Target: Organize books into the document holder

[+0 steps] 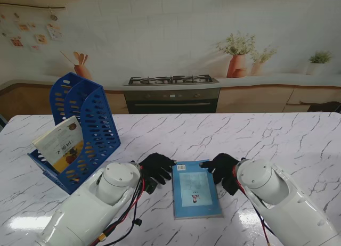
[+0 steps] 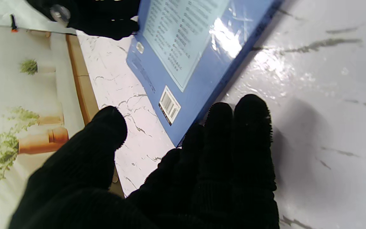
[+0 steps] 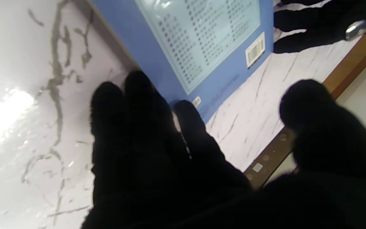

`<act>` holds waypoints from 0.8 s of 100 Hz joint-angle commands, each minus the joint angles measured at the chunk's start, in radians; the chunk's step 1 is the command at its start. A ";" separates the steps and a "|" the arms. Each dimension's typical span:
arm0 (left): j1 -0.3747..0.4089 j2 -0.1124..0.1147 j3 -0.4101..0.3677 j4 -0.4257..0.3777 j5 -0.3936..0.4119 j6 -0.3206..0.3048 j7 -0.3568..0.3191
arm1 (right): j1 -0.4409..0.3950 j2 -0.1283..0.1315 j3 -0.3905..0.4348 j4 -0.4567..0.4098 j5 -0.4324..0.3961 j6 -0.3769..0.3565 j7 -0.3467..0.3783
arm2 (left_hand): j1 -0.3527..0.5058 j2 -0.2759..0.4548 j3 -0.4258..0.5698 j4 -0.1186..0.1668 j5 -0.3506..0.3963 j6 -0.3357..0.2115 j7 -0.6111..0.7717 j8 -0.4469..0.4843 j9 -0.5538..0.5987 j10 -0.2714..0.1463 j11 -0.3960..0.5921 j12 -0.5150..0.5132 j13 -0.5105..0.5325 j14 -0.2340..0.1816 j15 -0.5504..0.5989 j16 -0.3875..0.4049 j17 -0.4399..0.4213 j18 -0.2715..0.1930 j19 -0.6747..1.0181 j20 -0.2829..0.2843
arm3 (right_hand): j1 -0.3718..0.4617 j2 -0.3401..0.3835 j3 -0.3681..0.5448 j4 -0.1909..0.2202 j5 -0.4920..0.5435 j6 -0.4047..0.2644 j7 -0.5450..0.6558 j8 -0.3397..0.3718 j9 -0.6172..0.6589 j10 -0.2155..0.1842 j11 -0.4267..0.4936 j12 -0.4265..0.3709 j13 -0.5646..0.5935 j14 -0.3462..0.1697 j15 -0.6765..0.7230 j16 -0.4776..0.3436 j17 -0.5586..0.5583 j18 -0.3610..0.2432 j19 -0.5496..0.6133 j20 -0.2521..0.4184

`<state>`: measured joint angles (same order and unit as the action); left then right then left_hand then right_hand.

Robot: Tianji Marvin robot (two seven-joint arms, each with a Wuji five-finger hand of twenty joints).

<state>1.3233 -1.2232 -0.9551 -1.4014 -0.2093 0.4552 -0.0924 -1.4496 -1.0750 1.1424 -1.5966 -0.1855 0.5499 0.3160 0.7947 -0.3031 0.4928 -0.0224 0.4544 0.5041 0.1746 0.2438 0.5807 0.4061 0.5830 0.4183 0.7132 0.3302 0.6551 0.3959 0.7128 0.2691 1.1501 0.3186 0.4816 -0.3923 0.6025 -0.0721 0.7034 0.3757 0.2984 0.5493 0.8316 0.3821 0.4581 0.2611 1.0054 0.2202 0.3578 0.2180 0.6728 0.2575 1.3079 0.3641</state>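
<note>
Two books are seen. One, the blue book, lies flat on the table between the two hands, its glossy cover bearing a pale printed panel and a barcode at a far corner. The other, a cream book with orange and green print, leans tilted inside the holder.

One holder is counted: blue plastic, with slotted, perforated walls and tall rounded dividers, set on the left part of the table, well apart from the blue book.

The table is white marble-patterned with grey veins, smooth and shiny, with glare patches.

Two hands are shown, both covered in black knitted gloves. The left hand rests at the blue book's far left corner; in the left wrist view its fingers are pressed together side by side at the book's edge, with the thumb held apart. The right hand rests at the far right corner; in the right wrist view its fingers are likewise held together against the book's edge, the thumb spread wide. Nothing is pinched by either hand.

Two white, rounded arm housings are seen nearest, with red and black cables along them.
</note>
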 commanded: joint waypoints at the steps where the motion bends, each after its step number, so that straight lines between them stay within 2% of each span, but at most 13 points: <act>1: 0.034 -0.019 0.004 0.037 -0.049 -0.001 -0.020 | -0.020 -0.016 -0.025 0.029 0.015 -0.001 0.007 | -0.012 -0.046 0.022 -0.014 0.024 0.118 -0.020 -0.011 -0.014 0.145 -0.104 -0.060 0.001 0.108 -0.061 -0.013 0.029 0.027 -0.010 -0.013 | -0.008 -0.030 0.021 0.017 0.012 0.033 -0.005 -0.025 -0.027 0.028 -0.078 -0.029 -0.019 0.056 -0.092 -0.043 0.020 0.184 0.027 -0.010; 12: 0.036 -0.028 -0.006 0.041 -0.096 -0.003 -0.011 | -0.014 -0.021 -0.035 0.036 0.027 -0.004 -0.004 | -0.016 -0.056 0.042 -0.018 0.051 0.118 -0.063 -0.004 -0.004 0.134 -0.094 -0.054 0.027 0.107 -0.048 -0.010 0.033 0.020 0.015 -0.004 | -0.008 -0.033 0.027 0.017 0.013 0.032 -0.004 -0.026 -0.027 0.026 -0.078 -0.028 -0.018 0.055 -0.092 -0.044 0.021 0.184 0.028 -0.011; 22: 0.040 -0.034 -0.009 0.040 -0.105 -0.006 0.005 | -0.008 -0.024 -0.047 0.045 0.036 -0.010 -0.008 | -0.020 -0.061 0.049 -0.020 0.063 0.116 -0.086 0.003 0.007 0.121 -0.085 -0.050 0.059 0.104 -0.031 -0.006 0.046 0.018 0.034 0.002 | -0.006 -0.036 0.033 0.016 0.013 0.031 -0.003 -0.026 -0.026 0.025 -0.077 -0.028 -0.017 0.054 -0.092 -0.044 0.021 0.184 0.029 -0.013; 35: 0.049 -0.038 -0.027 0.033 -0.156 -0.002 0.003 | -0.006 -0.024 -0.051 0.050 0.040 -0.015 -0.007 | -0.024 -0.073 0.062 -0.024 0.070 0.105 -0.100 0.023 0.021 0.092 -0.069 -0.040 0.086 0.095 -0.002 0.010 0.042 0.036 0.097 0.026 | -0.005 -0.036 0.039 0.016 0.012 0.030 -0.002 -0.027 -0.027 0.024 -0.077 -0.028 -0.018 0.053 -0.093 -0.044 0.021 0.183 0.030 -0.015; 42: 0.051 -0.035 -0.030 0.030 -0.169 -0.006 -0.010 | -0.008 -0.025 -0.051 0.050 0.041 -0.019 -0.008 | -0.018 -0.073 0.056 -0.025 0.049 0.060 -0.105 0.032 -0.006 0.037 -0.050 -0.027 0.071 0.084 0.012 0.040 0.003 0.050 0.132 0.055 | -0.006 -0.038 0.042 0.015 0.011 0.028 -0.002 -0.027 -0.028 0.022 -0.077 -0.028 -0.019 0.052 -0.093 -0.044 0.020 0.182 0.029 -0.016; 51: 0.046 -0.028 -0.017 0.035 -0.156 -0.035 -0.033 | -0.008 -0.029 -0.051 0.054 0.049 -0.030 -0.016 | -0.004 -0.080 0.048 -0.023 0.037 -0.019 -0.096 0.068 -0.042 -0.042 0.000 0.019 0.041 0.058 0.043 0.122 -0.053 0.043 0.206 0.142 | -0.006 -0.035 0.044 0.015 0.009 0.026 -0.002 -0.028 -0.030 0.019 -0.078 -0.028 -0.021 0.048 -0.094 -0.045 0.017 0.179 0.029 -0.017; 59: 0.035 -0.023 0.003 0.045 -0.142 -0.061 -0.056 | -0.007 -0.032 -0.051 0.057 0.057 -0.043 -0.026 | 0.007 -0.092 0.057 -0.024 0.050 -0.051 -0.082 0.098 -0.043 -0.077 0.032 0.073 0.046 0.043 0.071 0.169 -0.074 0.037 0.225 0.175 | -0.006 -0.035 0.046 0.014 0.009 0.021 -0.001 -0.028 -0.029 0.015 -0.076 -0.028 -0.020 0.044 -0.093 -0.044 0.015 0.176 0.028 -0.019; 63: 0.027 -0.022 0.013 0.050 -0.138 -0.070 -0.061 | -0.007 -0.033 -0.050 0.057 0.058 -0.049 -0.027 | 0.027 -0.104 0.076 -0.024 0.076 -0.075 -0.066 0.123 -0.028 -0.096 0.051 0.104 0.066 0.024 0.102 0.203 -0.065 0.015 0.241 0.191 | -0.005 -0.035 0.048 0.015 0.009 0.019 0.000 -0.028 -0.030 0.012 -0.076 -0.027 -0.019 0.042 -0.093 -0.044 0.015 0.174 0.028 -0.019; 66: 0.022 -0.022 0.021 0.054 -0.132 -0.078 -0.063 | -0.007 -0.033 -0.049 0.056 0.060 -0.052 -0.028 | 0.042 -0.114 0.094 -0.025 0.093 -0.095 -0.051 0.149 -0.018 -0.095 0.064 0.126 0.081 0.011 0.125 0.226 -0.054 0.000 0.250 0.195 | -0.004 -0.035 0.048 0.015 0.008 0.016 0.000 -0.028 -0.030 0.012 -0.075 -0.027 -0.020 0.040 -0.092 -0.044 0.013 0.172 0.028 -0.019; 72: 0.012 -0.023 0.037 0.061 -0.116 -0.093 -0.060 | -0.011 -0.033 -0.046 0.054 0.062 -0.060 -0.027 | 0.096 -0.133 0.149 -0.027 0.128 -0.154 0.046 0.261 0.028 -0.124 0.110 0.181 0.139 -0.025 0.183 0.272 0.006 -0.055 0.284 0.178 | -0.002 -0.032 0.049 0.015 0.007 0.009 0.001 -0.027 -0.031 0.004 -0.076 -0.027 -0.022 0.038 -0.093 -0.044 0.009 0.168 0.027 -0.020; 76: 0.008 -0.025 0.045 0.065 -0.104 -0.102 -0.055 | -0.015 -0.033 -0.043 0.050 0.062 -0.064 -0.027 | 0.192 -0.178 0.123 -0.067 0.083 -0.200 0.233 0.408 0.102 -0.148 0.083 0.319 0.180 -0.056 0.224 0.302 0.052 -0.102 0.312 0.145 | -0.002 -0.032 0.049 0.014 0.006 0.003 0.002 -0.027 -0.032 0.000 -0.076 -0.027 -0.023 0.036 -0.093 -0.044 0.003 0.165 0.025 -0.021; 79: 0.006 -0.027 0.049 0.068 -0.099 -0.109 -0.048 | -0.018 -0.031 -0.040 0.046 0.061 -0.068 -0.025 | 0.287 -0.200 0.072 -0.062 0.030 -0.255 0.459 0.554 0.199 -0.175 -0.002 0.429 0.215 -0.079 0.254 0.321 0.086 -0.124 0.334 0.120 | -0.003 -0.029 0.048 0.014 0.004 -0.008 0.003 -0.026 -0.034 -0.010 -0.078 -0.028 -0.028 0.029 -0.094 -0.044 -0.004 0.160 0.024 -0.021; 80: 0.006 -0.028 0.050 0.069 -0.098 -0.112 -0.044 | -0.019 -0.031 -0.039 0.045 0.061 -0.070 -0.024 | 0.302 -0.205 0.076 -0.063 0.015 -0.271 0.540 0.550 0.220 -0.181 -0.013 0.447 0.226 -0.084 0.262 0.326 0.097 -0.132 0.342 0.111 | -0.004 -0.028 0.047 0.014 0.003 -0.011 0.003 -0.026 -0.034 -0.014 -0.078 -0.028 -0.029 0.027 -0.095 -0.044 -0.007 0.158 0.024 -0.021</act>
<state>1.3151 -1.2302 -0.9264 -1.3500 -0.3163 0.3716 -0.1303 -1.4338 -1.0883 1.1194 -1.5591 -0.1333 0.4873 0.2763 0.9783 -0.4419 0.6024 -0.0424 0.4630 0.3869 0.4161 0.6641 0.6876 0.2972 0.6233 0.7434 0.8496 0.2629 0.8456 0.6843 0.7994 0.1957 1.3782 0.4716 0.4816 -0.4037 0.6421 -0.0721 0.7042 0.3757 0.2995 0.5398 0.8352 0.4646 0.5140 0.2954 1.0303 0.2870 0.4108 0.2326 0.6720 0.3444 1.3079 0.3592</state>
